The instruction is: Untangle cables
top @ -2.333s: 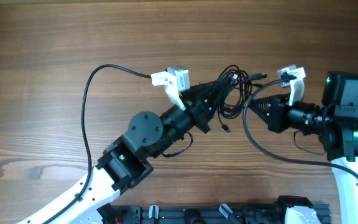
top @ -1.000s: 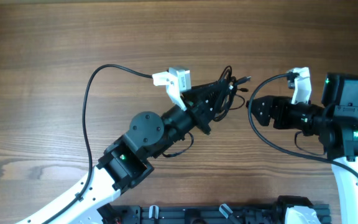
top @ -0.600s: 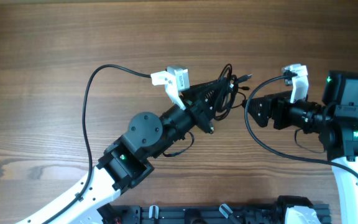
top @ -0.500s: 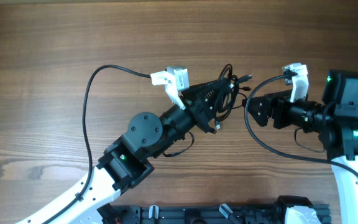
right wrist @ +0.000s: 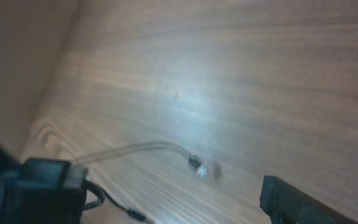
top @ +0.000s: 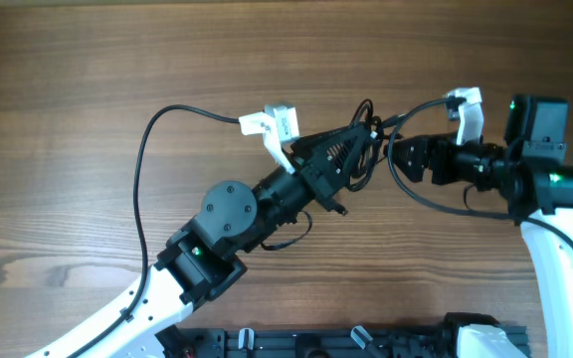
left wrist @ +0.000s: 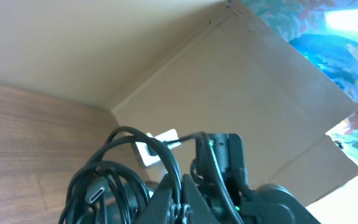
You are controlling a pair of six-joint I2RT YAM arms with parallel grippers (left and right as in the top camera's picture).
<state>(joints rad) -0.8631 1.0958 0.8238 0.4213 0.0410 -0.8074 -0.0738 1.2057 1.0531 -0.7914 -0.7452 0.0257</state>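
The cables [top: 369, 127] are a tangle of thin black loops lifted off the wooden table [top: 117, 60] in the overhead view. My left gripper [top: 354, 147] is shut on a strand of them. In the left wrist view the looped cables [left wrist: 114, 171] with a small flat plug [left wrist: 96, 190] hang left of the closed fingers [left wrist: 166, 202]. One loose plug [top: 344, 209] dangles below the bundle. My right gripper [top: 398, 157] stands open just right of the bundle, pointing at it. In the right wrist view its fingers [right wrist: 294, 200] are wide apart, and a blurred plug [right wrist: 197, 167] hangs over the table.
The left arm's thick black cable [top: 145, 149] arcs over the table to the left. The right arm's own cable [top: 416, 194] loops under its wrist. A brown cardboard wall [left wrist: 241, 81] stands beyond the table. A black rack [top: 346, 343] lies at the near edge.
The right gripper has moved down and opened. The left gripper has kept the bundle in about the same place.
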